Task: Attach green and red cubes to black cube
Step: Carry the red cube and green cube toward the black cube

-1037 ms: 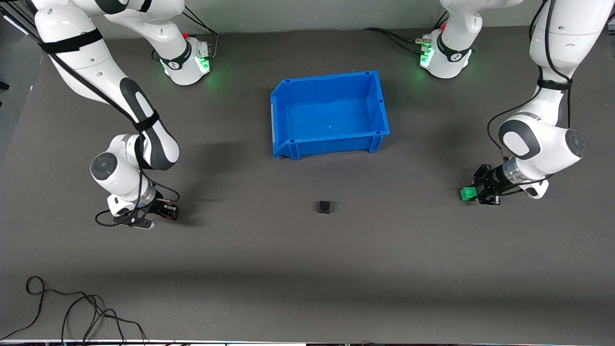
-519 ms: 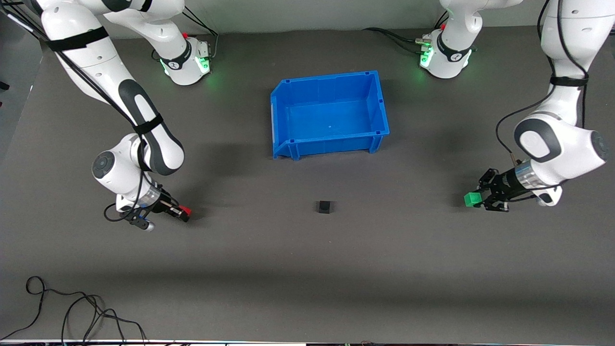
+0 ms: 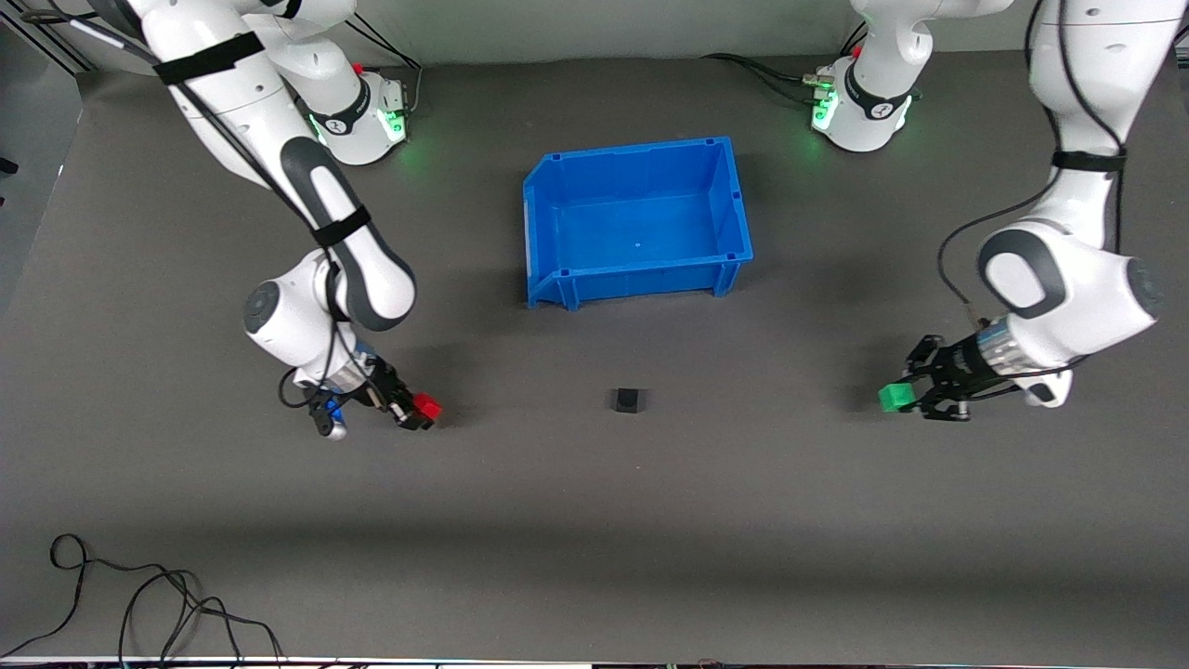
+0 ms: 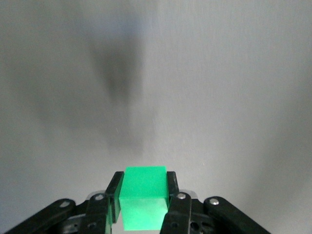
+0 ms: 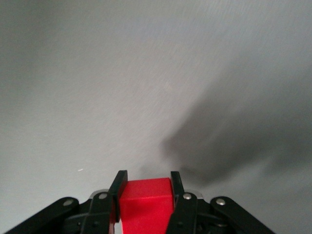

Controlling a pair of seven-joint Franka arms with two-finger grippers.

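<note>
My right wrist view cuts off the lower part of the held red cube. The blue bin (image 3: 637,221) sits on the bench (image 3: 594,520) with nothing in it that I can see. My right tool (image 3: 420,409) is clamped on the red cube (image 3: 426,406), over the bench toward the right arm's end; my left tool (image 3: 903,398) is clamped on the green cube (image 3: 895,398), toward the left arm's end. The black cube (image 3: 628,400) lies between them, well apart from both, nearer the front camera than the bin
</note>
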